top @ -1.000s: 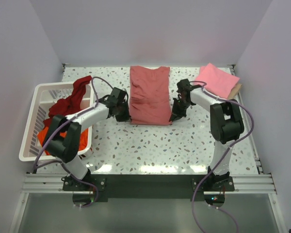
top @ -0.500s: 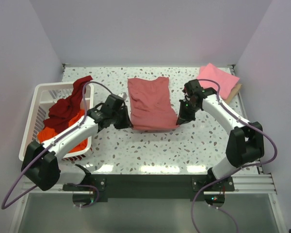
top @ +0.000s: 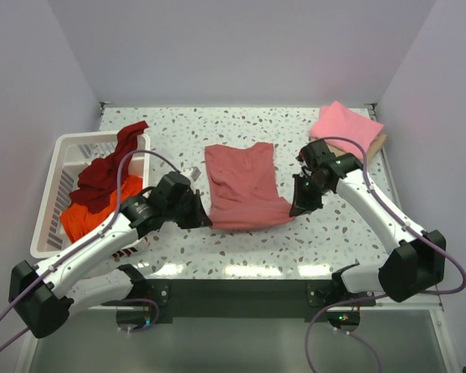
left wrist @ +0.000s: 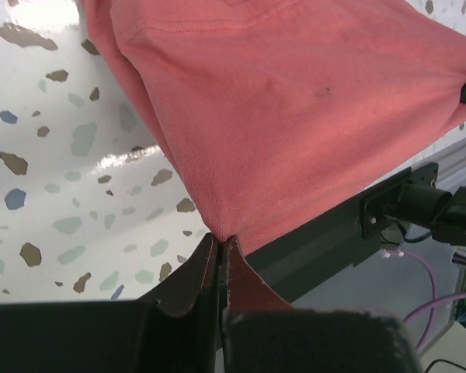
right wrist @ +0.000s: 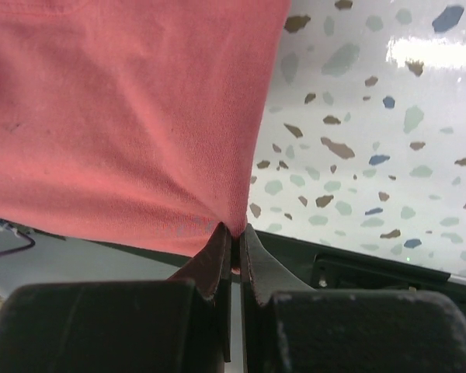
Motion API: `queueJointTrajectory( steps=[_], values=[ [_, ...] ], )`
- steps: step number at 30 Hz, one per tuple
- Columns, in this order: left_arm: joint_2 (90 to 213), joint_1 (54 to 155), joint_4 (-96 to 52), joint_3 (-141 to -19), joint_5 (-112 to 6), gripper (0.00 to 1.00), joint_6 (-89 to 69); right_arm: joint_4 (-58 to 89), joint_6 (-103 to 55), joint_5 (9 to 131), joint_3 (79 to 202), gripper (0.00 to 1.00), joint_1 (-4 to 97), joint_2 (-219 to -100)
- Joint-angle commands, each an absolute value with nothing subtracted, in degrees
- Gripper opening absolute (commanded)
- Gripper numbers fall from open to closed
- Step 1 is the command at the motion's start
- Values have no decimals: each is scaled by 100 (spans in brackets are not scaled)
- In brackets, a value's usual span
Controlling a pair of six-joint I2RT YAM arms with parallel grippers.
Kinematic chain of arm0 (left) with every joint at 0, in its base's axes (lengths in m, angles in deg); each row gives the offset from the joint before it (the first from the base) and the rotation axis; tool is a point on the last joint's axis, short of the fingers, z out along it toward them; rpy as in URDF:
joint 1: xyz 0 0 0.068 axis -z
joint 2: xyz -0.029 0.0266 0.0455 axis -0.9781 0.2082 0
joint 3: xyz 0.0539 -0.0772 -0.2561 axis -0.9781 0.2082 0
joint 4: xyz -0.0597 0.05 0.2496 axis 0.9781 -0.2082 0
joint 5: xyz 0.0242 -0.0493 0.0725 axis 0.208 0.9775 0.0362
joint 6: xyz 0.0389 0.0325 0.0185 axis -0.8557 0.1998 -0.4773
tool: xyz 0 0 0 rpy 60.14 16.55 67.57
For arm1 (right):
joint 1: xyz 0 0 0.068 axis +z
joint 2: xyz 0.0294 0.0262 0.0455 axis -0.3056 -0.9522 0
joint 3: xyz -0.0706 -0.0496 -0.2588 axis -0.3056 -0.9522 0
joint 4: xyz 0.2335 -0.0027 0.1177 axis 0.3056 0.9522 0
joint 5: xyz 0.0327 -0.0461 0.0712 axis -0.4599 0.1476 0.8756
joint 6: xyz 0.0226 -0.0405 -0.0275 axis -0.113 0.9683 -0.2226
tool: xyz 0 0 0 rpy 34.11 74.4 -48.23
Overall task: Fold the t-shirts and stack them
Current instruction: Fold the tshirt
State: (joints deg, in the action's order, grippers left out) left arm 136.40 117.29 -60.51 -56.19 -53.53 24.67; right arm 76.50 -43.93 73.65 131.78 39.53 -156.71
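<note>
Left hand (top: 203, 220) clamped on near left corner of rose-red t-shirt (top: 243, 185); right hand (top: 297, 210) clamped on its near right corner. Near hem taut between them, the rest lying on desk (top: 318, 237). Left of this shirt: white basket (top: 46, 203) holding orange t-shirt (top: 84, 216) and maroon t-shirt (top: 109, 167). Far right of it: folded bright pink t-shirt (top: 346, 128).
</note>
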Motion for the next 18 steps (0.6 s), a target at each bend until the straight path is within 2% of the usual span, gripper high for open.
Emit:
queueJointTrajectory(
  steps=[1,8,18],
  values=[
    [13243,11893,-6571,-5527,-5488,0,2635,8373,-4276,6836,13120,0,3976,-15264],
    [13031,12105,-6853,-6001,-5655,0,2987,8936,-4382,6871,13602,0,3985,-14894],
    [13717,12105,-6415,-6212,-6366,0,3137,8348,-4584,6748,14498,0,3959,-15833]
  ],
)
